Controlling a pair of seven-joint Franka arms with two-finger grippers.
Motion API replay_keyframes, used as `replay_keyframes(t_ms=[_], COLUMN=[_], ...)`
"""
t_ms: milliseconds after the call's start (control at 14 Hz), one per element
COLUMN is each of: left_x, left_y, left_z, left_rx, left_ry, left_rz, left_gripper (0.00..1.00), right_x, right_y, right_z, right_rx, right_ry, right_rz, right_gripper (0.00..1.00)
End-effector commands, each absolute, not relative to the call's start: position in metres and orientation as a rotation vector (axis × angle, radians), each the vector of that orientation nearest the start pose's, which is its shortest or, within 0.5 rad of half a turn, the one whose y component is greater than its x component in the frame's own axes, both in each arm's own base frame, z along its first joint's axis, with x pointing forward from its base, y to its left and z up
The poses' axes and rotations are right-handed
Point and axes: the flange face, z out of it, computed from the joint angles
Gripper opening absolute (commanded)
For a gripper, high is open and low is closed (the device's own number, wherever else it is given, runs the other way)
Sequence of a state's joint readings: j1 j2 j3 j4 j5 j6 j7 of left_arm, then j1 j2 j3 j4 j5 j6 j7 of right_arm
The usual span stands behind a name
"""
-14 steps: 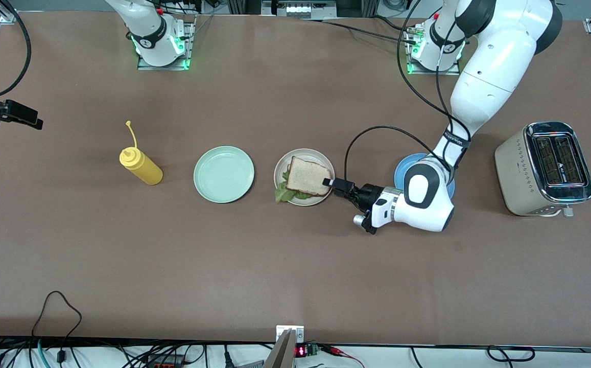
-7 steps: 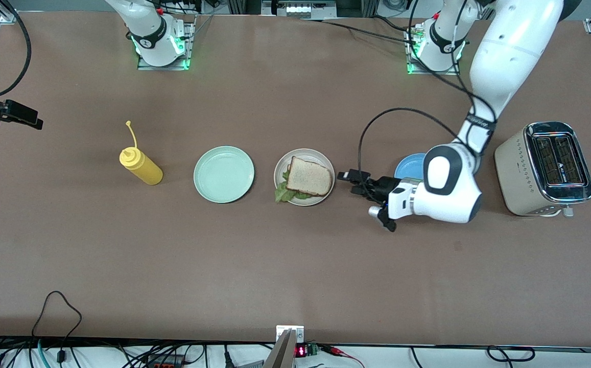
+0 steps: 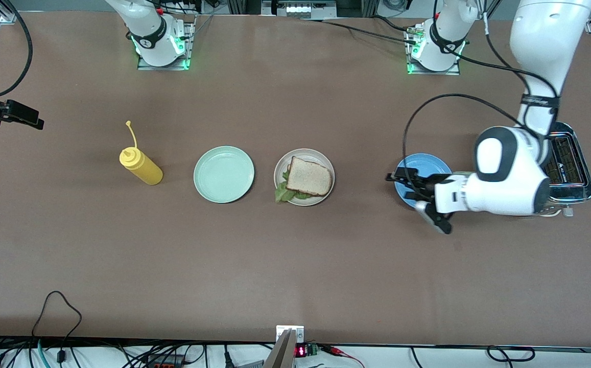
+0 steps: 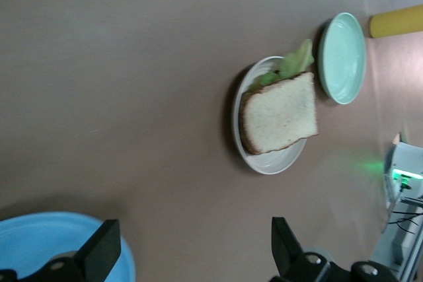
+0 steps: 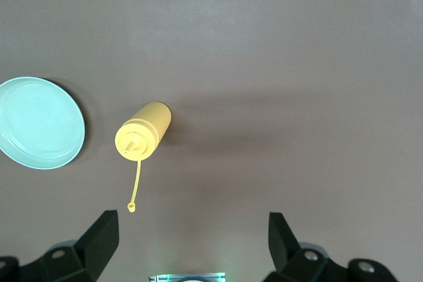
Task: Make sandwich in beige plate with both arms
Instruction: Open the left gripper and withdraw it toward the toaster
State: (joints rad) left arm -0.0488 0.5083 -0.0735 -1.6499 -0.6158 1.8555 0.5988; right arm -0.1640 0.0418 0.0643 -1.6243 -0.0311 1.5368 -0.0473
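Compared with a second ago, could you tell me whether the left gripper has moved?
Yes. The left gripper, open and empty, has drawn away from the sandwich on the beige plate and is now over the blue plate, toward the toaster.

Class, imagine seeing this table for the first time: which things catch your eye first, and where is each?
The sandwich sits finished on the beige plate mid-table, lettuce poking out. The left gripper hangs over the blue plate, jaws open and empty. A yellow squeeze bottle stands toward the right arm's end.
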Motion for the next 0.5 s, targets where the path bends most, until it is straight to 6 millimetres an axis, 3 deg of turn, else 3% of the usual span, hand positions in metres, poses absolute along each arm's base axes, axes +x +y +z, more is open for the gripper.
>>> replay_keyframes(t_ms=[0, 285, 427], left_x=[0.639, 0.638, 0.639], left_y=[-0.081, -0.053, -0.03], left_z=[0.329, 0.342, 0.363], left_rx=[2.506, 2.656, 2.762], left_ry=[-0.575, -0.677, -0.656], left_rz=[-0.167, -0.203, -0.203], left_gripper=[1.0, 1.0, 1.0], right_x=[0.556, 0.556, 0.556], right_y=[-0.057, -0.056, -0.056], right_z=[0.578, 0.578, 0.578], right_rx=[-3.139, -3.139, -3.139], right_ry=[0.067, 0.064, 0.064], right_rz=[0.203, 0.203, 0.203], right_gripper=[1.0, 1.0, 1.0])
